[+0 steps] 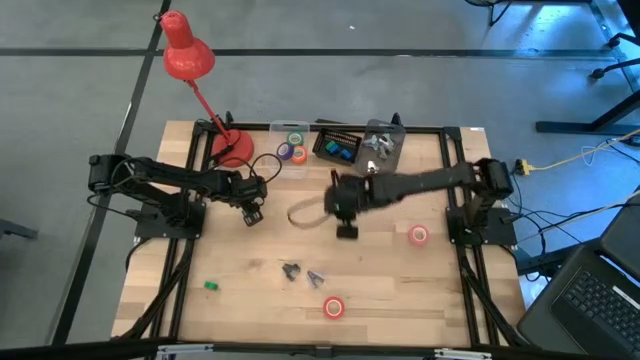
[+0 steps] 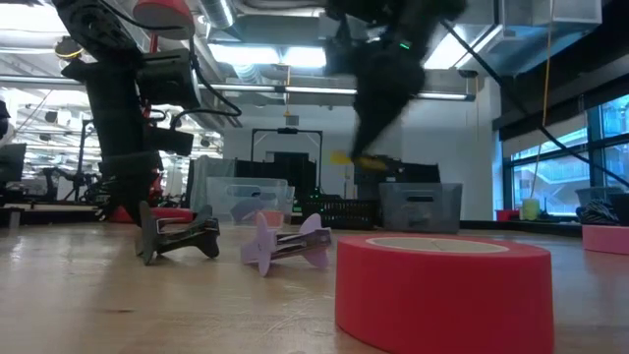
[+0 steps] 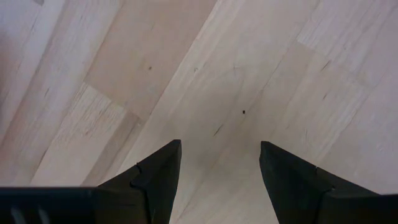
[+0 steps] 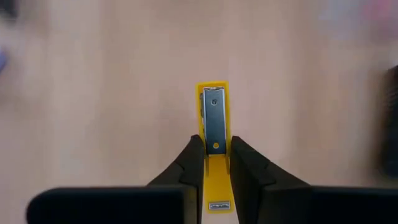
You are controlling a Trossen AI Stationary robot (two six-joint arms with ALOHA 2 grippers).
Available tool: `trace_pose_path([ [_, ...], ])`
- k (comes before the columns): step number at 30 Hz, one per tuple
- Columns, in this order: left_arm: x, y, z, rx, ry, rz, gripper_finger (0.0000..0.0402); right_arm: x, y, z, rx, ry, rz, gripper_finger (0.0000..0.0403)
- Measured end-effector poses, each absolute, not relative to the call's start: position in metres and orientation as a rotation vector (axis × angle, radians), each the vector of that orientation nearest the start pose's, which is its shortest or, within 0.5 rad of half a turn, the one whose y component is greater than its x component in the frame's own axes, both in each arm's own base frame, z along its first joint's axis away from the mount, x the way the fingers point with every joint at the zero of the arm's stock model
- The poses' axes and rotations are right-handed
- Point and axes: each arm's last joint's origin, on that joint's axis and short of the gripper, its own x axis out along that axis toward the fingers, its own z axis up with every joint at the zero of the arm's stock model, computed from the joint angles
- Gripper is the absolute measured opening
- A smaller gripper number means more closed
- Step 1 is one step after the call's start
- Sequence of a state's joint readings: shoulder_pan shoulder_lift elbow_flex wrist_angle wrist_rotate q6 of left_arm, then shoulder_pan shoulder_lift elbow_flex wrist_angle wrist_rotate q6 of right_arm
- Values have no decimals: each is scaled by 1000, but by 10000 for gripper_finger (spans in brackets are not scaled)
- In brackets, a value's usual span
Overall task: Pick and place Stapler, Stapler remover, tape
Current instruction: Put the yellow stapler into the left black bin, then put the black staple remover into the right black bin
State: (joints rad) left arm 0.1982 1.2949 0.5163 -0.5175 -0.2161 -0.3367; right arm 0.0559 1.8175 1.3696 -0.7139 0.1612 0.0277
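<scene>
My right gripper (image 1: 346,212) hangs over the table's middle, shut on a yellow stapler (image 4: 213,115) with a metal top. In the low view the stapler (image 2: 352,158) is high above the table. My left gripper (image 1: 252,212) is open over bare wood (image 3: 217,93), left of the middle. Two staple removers, one dark (image 1: 290,270) and one pale purple (image 1: 315,277), lie on the table near its front. One red tape roll (image 1: 334,308) lies flat near the front edge and a pink one (image 1: 418,235) at the right. Green, orange and purple rolls (image 1: 295,147) sit in a clear container. My right gripper pinches the stapler's narrow body (image 4: 214,155) between its two fingers, one on each long side. The fingers lie along the stapler, whose front end (image 4: 212,93) sticks out past the fingertips. It is lifted clear of the table.
A red desk lamp (image 1: 190,60) stands at the far left corner. At the far edge are a black tray (image 1: 335,148) and a clear box (image 1: 383,140). A small green block (image 1: 211,286) lies front left. A thin loop (image 1: 305,213) of cable hangs from my right gripper.
</scene>
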Motion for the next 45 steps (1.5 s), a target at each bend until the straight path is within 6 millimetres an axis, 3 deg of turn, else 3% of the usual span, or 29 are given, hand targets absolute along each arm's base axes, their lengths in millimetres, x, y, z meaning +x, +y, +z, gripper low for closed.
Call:
trace_pose_path([
  [6, 188, 44, 136, -274, 1209, 568, 210, 381, -66, 261, -132, 1030, -115, 47],
  [11, 191, 45, 138, -274, 1168, 562, 210, 369, -139, 267, -49, 948, -193, 47],
  [16, 197, 46, 140, -244, 1112, 534, 210, 359, -195, 250, 57, 904, -227, 47],
  [20, 202, 47, 142, -238, 1062, 525, 210, 358, -226, 223, 111, 905, -245, 47],
  [29, 205, 47, 144, -233, 1028, 521, 210, 351, -263, 160, 197, 1023, -286, 47],
  [35, 205, 47, 143, -233, 1028, 521, 210, 349, -270, 148, 215, 1036, -296, 55],
  [42, 205, 48, 143, -232, 1029, 521, 210, 347, -267, 164, 279, 1003, -336, 213],
  [45, 205, 48, 143, -233, 1028, 522, 210, 345, -265, 175, 275, 993, -338, 263],
])
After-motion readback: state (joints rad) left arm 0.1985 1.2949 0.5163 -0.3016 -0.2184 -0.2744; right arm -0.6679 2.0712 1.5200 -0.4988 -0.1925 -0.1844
